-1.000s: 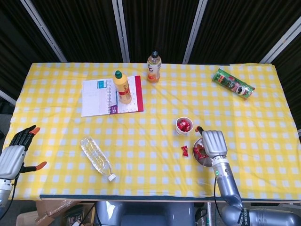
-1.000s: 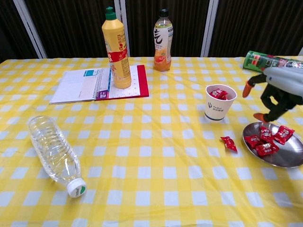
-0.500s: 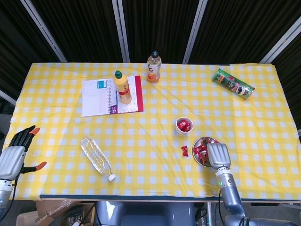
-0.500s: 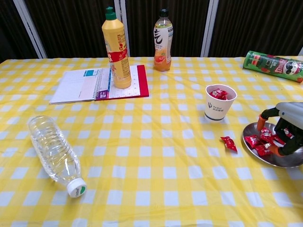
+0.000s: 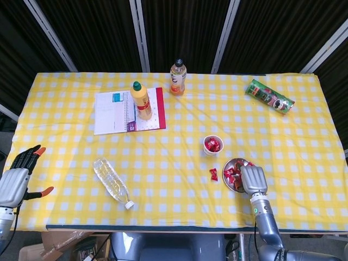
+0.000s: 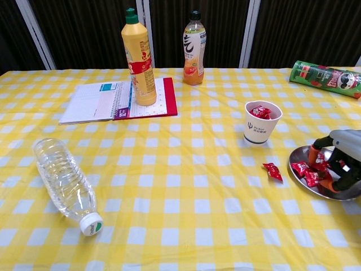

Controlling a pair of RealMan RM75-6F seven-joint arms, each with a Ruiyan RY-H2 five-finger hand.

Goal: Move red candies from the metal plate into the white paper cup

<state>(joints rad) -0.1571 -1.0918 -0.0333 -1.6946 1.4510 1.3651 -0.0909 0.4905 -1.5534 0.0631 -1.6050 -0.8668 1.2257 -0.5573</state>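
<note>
Chest view: right robot hand (image 6: 341, 161) curling onto red candies (image 6: 307, 173) in metal plate (image 6: 324, 189), grip unclear; risking flicking one onto surface.

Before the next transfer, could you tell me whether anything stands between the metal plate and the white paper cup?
Nothing visible does; only bare tablecloth separates the metal plate from the white paper cup. One stray red candy lies off to the side.

A big table (image 5: 81, 217) wears a yellow and white checked cloth. Behind it hang dark curtains (image 5: 185, 32) between pale slanted poles (image 5: 140, 35).
</note>
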